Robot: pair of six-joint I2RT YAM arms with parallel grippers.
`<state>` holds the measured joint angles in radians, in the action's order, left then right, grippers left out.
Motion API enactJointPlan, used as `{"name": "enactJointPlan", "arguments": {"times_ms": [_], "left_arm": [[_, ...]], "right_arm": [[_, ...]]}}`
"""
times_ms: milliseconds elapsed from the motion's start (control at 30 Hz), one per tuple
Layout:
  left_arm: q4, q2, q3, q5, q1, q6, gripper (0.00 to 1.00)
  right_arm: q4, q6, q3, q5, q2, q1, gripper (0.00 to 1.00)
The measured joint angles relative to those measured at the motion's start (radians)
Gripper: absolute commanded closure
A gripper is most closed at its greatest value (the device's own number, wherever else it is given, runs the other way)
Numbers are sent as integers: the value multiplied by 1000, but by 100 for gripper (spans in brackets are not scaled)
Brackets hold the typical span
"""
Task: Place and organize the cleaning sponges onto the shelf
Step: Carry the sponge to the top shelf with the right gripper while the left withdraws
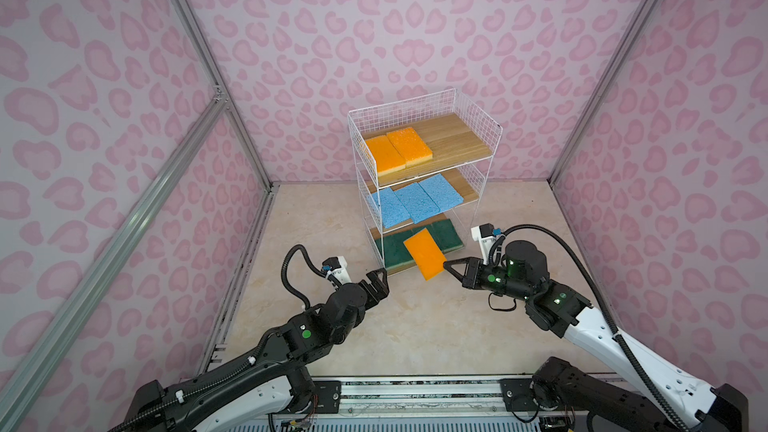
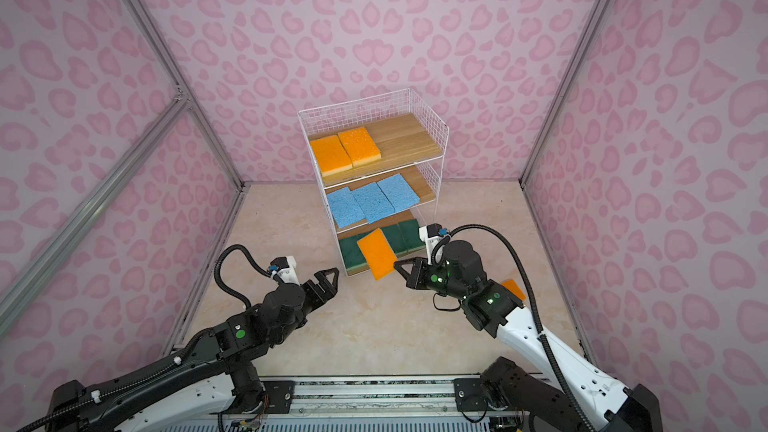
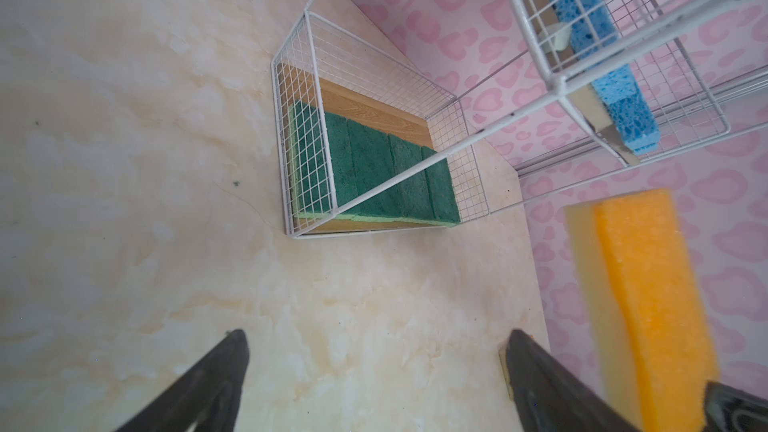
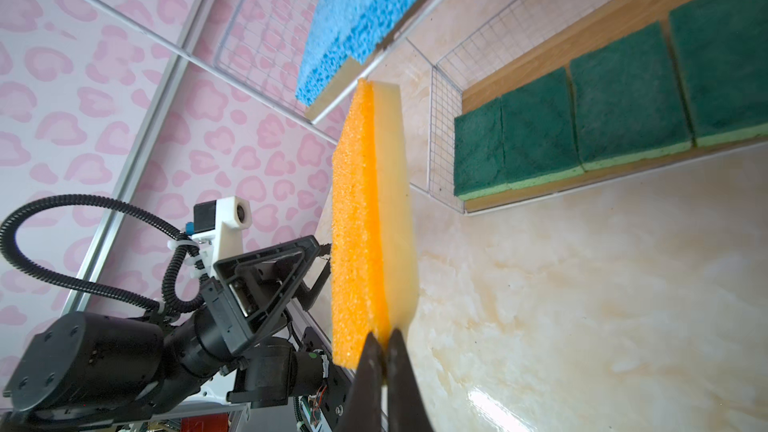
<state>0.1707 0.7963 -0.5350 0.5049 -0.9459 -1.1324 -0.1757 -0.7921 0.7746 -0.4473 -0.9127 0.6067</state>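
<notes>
- Closest to me, the left gripper (image 1: 385,282) hangs well above the table (image 1: 415,326), its jaws spread wide with nothing between them.
- Across from it, the right gripper (image 1: 448,264) has its jaws squeezed tight on the near end of an orange sponge (image 1: 424,254).
- That sponge is up in the air, tilted, orange side up and yellow side down. Its far end reaches over the front of the shelf's lowest board, between the two grippers but nearer the right one.
- A second loose orange sponge (image 2: 514,288) lies on the table behind the right arm. Only a corner shows in a top view.
- Further back stands the shelf (image 1: 478,118), white wire with three wooden boards.
- On the bottom board, four green sponges (image 1: 446,234) lie in a row, edge to edge, dark side up.
- On the middle board, three blue sponges (image 1: 415,201) sit side by side, a bit slanted, their front ends overhanging the board.
- On the top board, two orange sponges (image 1: 397,149) lie touching each other at the left end.
</notes>
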Motion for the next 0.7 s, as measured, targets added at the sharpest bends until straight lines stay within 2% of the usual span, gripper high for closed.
{"name": "enactJointPlan", "arguments": {"times_ms": [267, 467, 700], "left_arm": [[22, -41, -19, 15, 3, 144, 3], [22, -44, -30, 8, 8, 242, 3], [21, 23, -50, -38, 9, 307, 3]], "right_arm": [[-180, 114, 262, -18, -3, -112, 100], [-259, 188, 514, -30, -103, -165, 100], [-357, 255, 831, -23, -243, -175, 100]]}}
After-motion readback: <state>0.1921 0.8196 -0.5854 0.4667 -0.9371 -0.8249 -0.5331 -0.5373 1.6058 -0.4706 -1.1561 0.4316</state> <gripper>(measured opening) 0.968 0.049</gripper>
